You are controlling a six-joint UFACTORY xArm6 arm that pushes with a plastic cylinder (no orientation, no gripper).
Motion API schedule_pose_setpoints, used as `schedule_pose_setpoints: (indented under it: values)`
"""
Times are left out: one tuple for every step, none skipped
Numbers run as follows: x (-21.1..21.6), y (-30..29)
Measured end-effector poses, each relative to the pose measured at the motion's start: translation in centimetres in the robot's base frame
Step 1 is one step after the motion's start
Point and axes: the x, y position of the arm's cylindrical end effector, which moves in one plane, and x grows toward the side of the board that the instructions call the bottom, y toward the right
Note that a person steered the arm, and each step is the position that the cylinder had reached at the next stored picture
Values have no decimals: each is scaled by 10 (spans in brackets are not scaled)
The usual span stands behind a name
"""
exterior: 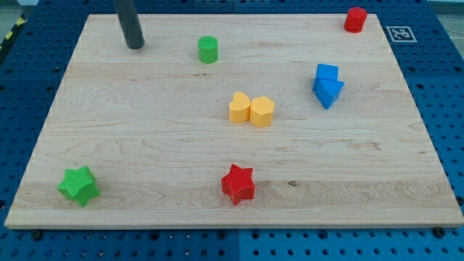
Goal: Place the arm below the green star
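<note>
Only the lower part of the dark rod showed; my tip (pixel 135 46) rested on the wooden bench (pixel 145 138) near its top-left, holding nothing, well apart from the green star block (pixel 78 185) at bottom-left.

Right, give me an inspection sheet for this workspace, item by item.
Surface: wooden board lying on a blue pegboard base.
Job's things: green star near the board's bottom-left corner, nothing touching it.
Clutter: green cylinder near the top; red block at the top right; two blue blocks touching, at the right; two yellow blocks touching, at the centre; red star at the bottom centre.
Grippers: none; my tip sits at the top left, left of the green cylinder, far above the green star.
Cables: nothing seen.
Surroundings: black-and-white marker tag at the top right, off the board.
</note>
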Motion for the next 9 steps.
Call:
schedule_pose_setpoints:
  values:
    - [0, -2]
    - [0, -34]
    - [11, -54]
    - [27, -64]
    - [28, -64]
    - [37, -73]
    - [37, -73]
    - [40, -92]
    - [58, -96]
